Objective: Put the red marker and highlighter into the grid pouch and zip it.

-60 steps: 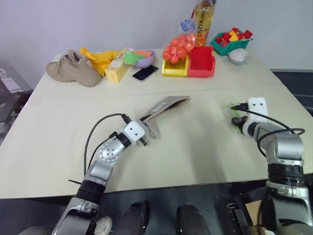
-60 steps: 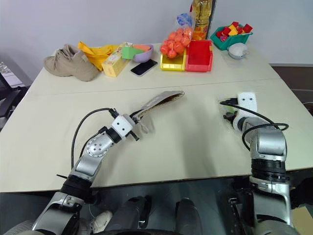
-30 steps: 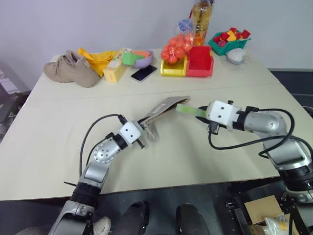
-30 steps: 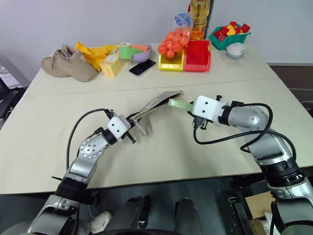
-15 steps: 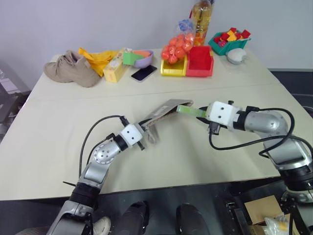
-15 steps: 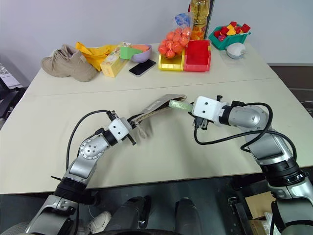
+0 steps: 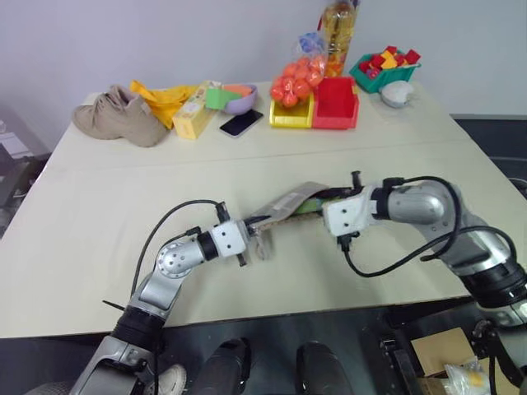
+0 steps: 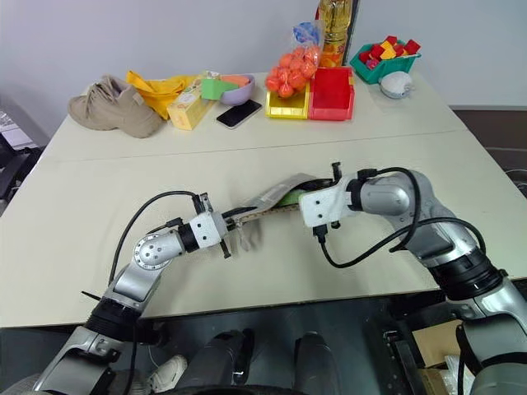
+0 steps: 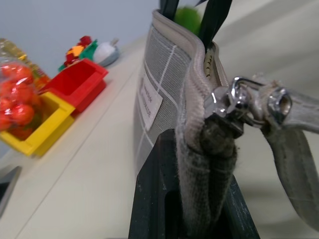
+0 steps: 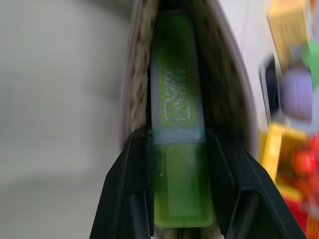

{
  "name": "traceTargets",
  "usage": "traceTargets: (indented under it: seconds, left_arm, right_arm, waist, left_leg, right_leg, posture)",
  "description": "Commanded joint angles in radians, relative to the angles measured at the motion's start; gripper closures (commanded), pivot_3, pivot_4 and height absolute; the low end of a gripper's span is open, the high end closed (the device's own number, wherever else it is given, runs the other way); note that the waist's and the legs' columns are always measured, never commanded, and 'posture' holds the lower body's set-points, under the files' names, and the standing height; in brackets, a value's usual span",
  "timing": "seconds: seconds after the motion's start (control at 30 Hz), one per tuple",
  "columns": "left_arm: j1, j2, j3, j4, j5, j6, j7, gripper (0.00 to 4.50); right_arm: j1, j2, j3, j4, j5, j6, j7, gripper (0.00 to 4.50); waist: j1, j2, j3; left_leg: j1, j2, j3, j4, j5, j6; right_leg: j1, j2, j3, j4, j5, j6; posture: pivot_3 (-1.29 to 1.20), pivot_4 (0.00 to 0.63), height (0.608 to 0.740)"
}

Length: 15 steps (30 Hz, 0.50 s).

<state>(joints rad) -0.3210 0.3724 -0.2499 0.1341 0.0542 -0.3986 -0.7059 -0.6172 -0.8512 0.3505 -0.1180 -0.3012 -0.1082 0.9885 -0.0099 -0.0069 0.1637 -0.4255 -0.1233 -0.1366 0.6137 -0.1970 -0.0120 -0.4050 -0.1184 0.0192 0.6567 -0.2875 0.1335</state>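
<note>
Highlighter (image 10: 176, 149): pale green, its far end inside the pouch mouth, cap end between the right fingers.
Pouch (image 7: 284, 202): mid-table, lifted, mouth open toward the right.
Left gripper (image 7: 257, 234): pressed together on the pouch's near zipper end.
Right gripper (image 10: 177, 184): fingers flank the highlighter; whether they pinch it is unclear.
Marker: perhaps inside the pouch.

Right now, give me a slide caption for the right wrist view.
Right claw feeds the highlighter into the open mouth of the grid pouch.
</note>
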Motion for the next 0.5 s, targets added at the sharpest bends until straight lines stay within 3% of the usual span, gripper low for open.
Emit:
traceTargets:
  seconds: [0.03, 0.13, 0.27, 0.37, 0.5]
  left_arm:
    - [-0.023, -0.003, 0.003, -0.043, -0.025, 0.003, -0.008, 4.5]
    - [-0.025, -0.018, 0.03, -0.047, -0.045, 0.042, 0.016, 4.5]
    - [-0.038, -0.055, 0.064, -0.039, -0.069, 0.099, 0.071, 4.5]
    - [-0.08, -0.119, 0.095, -0.009, -0.077, 0.16, 0.149, 4.5]
    - [-0.119, -0.171, 0.117, 0.012, -0.081, 0.196, 0.206, 4.5]
  right_arm:
    - [-0.037, 0.013, -0.027, -0.005, 0.001, -0.018, -0.001, 1.56]
    - [-0.036, 0.036, -0.115, -0.014, 0.079, 0.04, -0.027, 0.12]
    - [-0.037, 0.094, -0.282, -0.094, 0.33, 0.307, -0.008, 0.12]
    - [-0.027, 0.165, -0.503, -0.237, 0.748, 0.789, -0.048, 0.12]
    - [0.119, 0.151, -0.501, -0.358, 0.867, 0.959, -0.063, 0.12]
  waist:
    - [0.001, 0.0, 0.0]
    - [0.0, 0.0, 0.0]
    - [0.001, 0.0, 0.0]
    - [0.008, 0.0, 0.0]
    - [0.022, -0.002, -0.001]
  left_leg:
    - [0.0, 0.0, 0.0, 0.0, 0.0, 0.0]
    - [0.0, 0.0, 0.0, 0.0, 0.0, 0.0]
    - [0.0, 0.0, -0.001, 0.0, 0.0, 0.0]
    - [0.0, 0.0, -0.002, 0.001, 0.0, 0.0]
    - [0.0, 0.0, -0.002, 0.001, -0.001, 0.001]
  right_leg:
    - [0.0, 0.0, 0.0, 0.0, 0.0, 0.0]
    - [0.0, 0.0, 0.0, 0.0, 0.0, 0.0]
    - [0.0, 0.0, 0.0, 0.0, 0.0, 0.0]
    - [0.001, 0.0, 0.0, 0.0, 0.0, 0.0]
    - [0.002, 0.0, -0.001, -0.001, 0.0, 0.0]
  posture:
    - [0.0, 0.15, 0.74]
    - [0.0, 0.15, 0.74]
    - [0.0, 0.15, 0.74]
    - [0.0, 0.15, 0.74]
    - [0.0, 0.15, 0.74]
